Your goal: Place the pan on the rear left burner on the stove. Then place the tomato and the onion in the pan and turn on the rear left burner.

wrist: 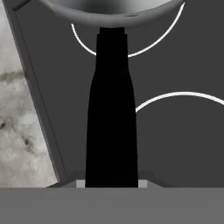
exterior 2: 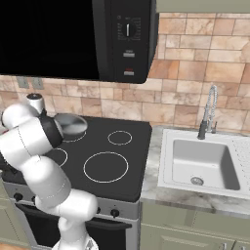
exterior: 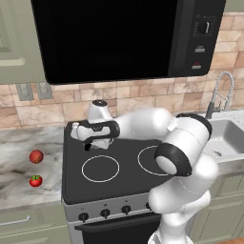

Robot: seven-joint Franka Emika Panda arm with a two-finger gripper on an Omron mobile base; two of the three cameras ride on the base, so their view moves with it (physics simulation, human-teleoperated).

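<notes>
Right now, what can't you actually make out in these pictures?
- Fingers: in the hand view the pan handle hides them; open or shut on it is unclear.
- The pan: left base view, the arm's wrist covers it; hand view, the top edge cuts off the bowl.
- Rear left burner: the pan covers most of its ring.
- Stove knobs: markings too small, and the arm covers the right ones.

We see the arm (exterior: 181,157) built of glossy white, rounded shells, stacked like fat cylinders with domed ends. A dark ring (exterior: 172,159) marks the big joint toward 4 o'clock in the left base view; another dark band (exterior 2: 50,132) shows at 9 o'clock in the right base view. A black bracket-like collar (exterior: 97,131) wraps the white wrist, topped by a grey-capped knob (exterior: 99,103).
</notes>
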